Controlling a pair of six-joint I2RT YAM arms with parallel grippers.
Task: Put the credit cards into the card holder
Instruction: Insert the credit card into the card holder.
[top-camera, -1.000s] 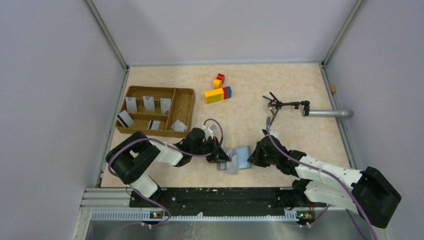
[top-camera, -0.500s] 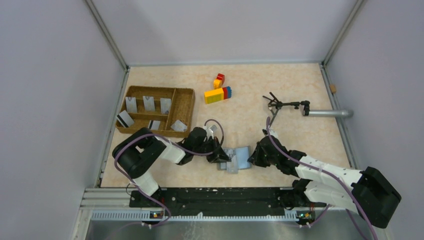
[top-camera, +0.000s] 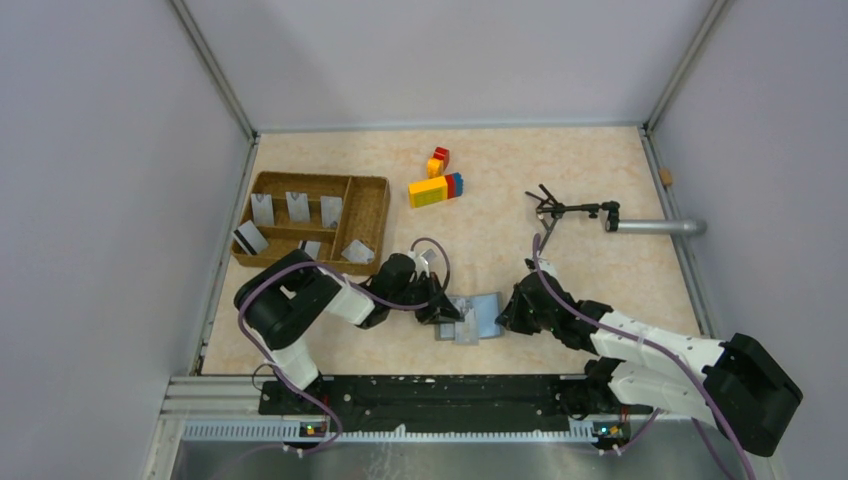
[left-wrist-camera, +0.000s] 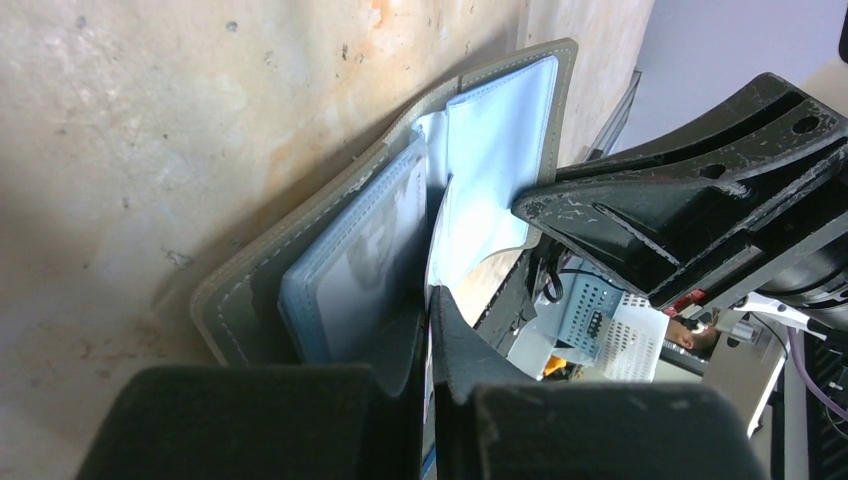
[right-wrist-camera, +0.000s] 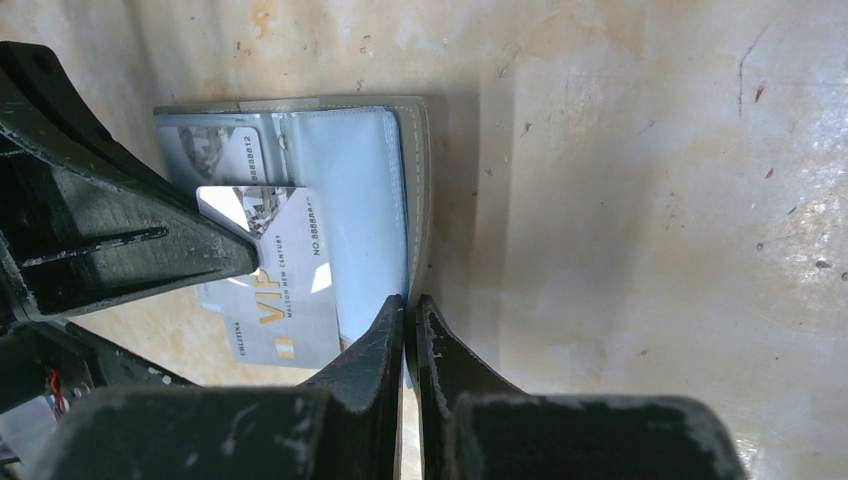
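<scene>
Elbow of left arm (top-camera: 292, 298) swung right; left gripper (left-wrist-camera: 430, 300) pinches credit card (right-wrist-camera: 275, 290), right gripper (right-wrist-camera: 410, 305) card holder (right-wrist-camera: 345, 190).

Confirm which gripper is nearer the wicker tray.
Left. The left gripper sits just off the near right corner of the wicker tray; the right gripper is farther right, across the card holder.

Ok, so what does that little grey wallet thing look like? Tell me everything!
The card holder is a flat grey fold-over wallet with stitched edges. It looks like soft leather. It lies open on the tabletop between the two arms, showing pale blue-grey see-through pockets. One pocket holds a silver card. The right gripper pinches one edge of it, and the left gripper holds a silver VIP card partly over its pockets.
</scene>
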